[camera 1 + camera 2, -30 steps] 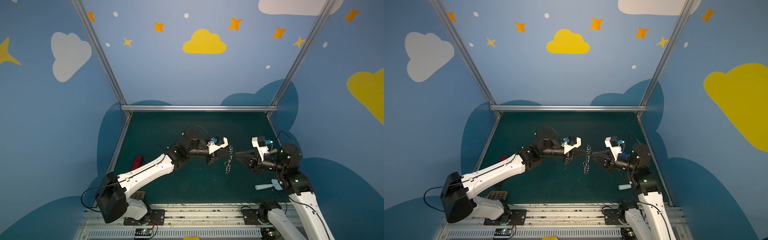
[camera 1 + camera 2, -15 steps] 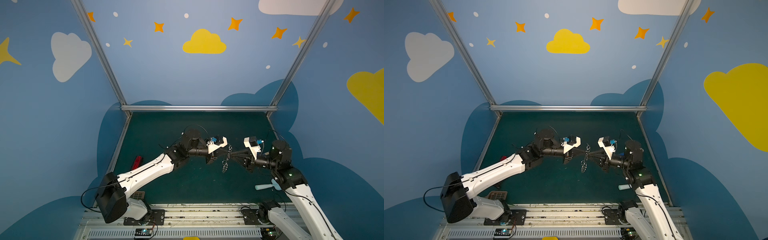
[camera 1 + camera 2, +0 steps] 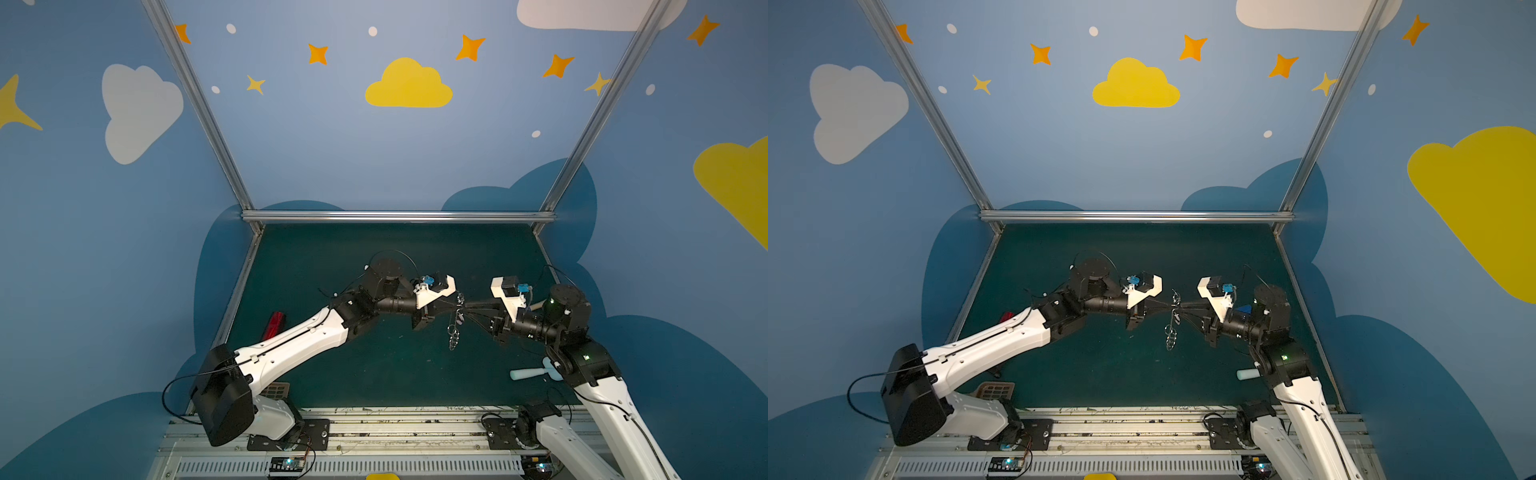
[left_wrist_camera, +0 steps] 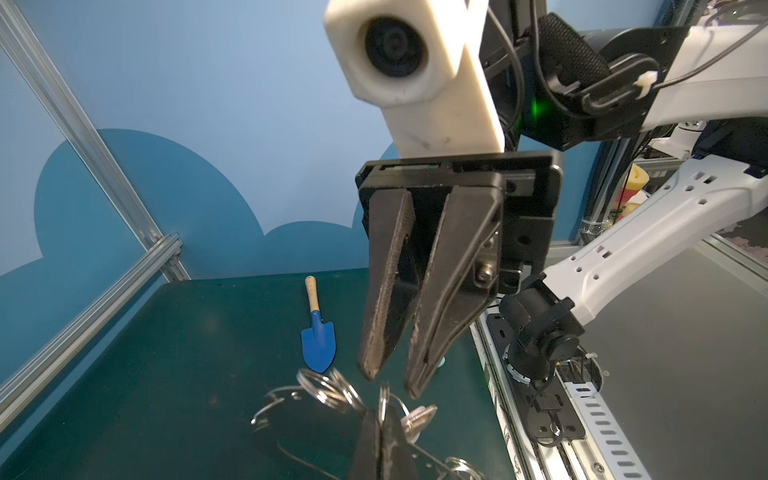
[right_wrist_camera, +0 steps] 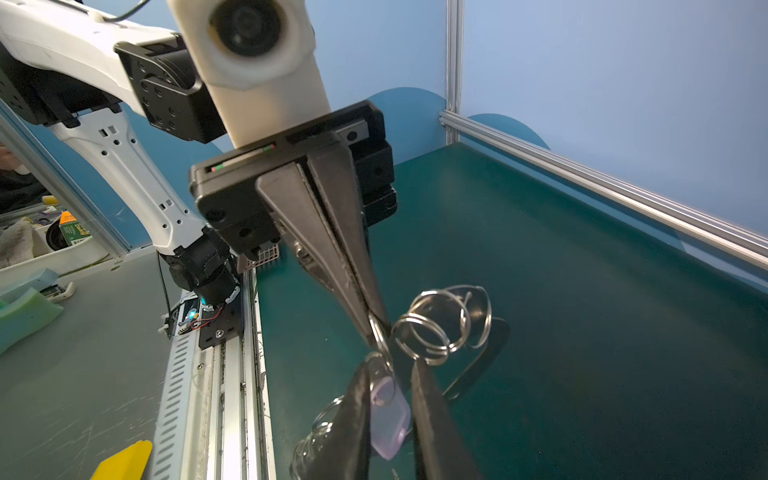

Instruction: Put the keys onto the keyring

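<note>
My left jaws are pressed shut on a split ring of the keyring [image 4: 330, 390]. It hangs in the air over the green bench [image 3: 374, 382], midway between my two arms in both top views. The key [image 5: 388, 415], with its pale head and silver blade, sits among the rings close beside that pinch. My right jaws stand narrowly apart, tips right at the key; whether they touch it I cannot tell.
</note>
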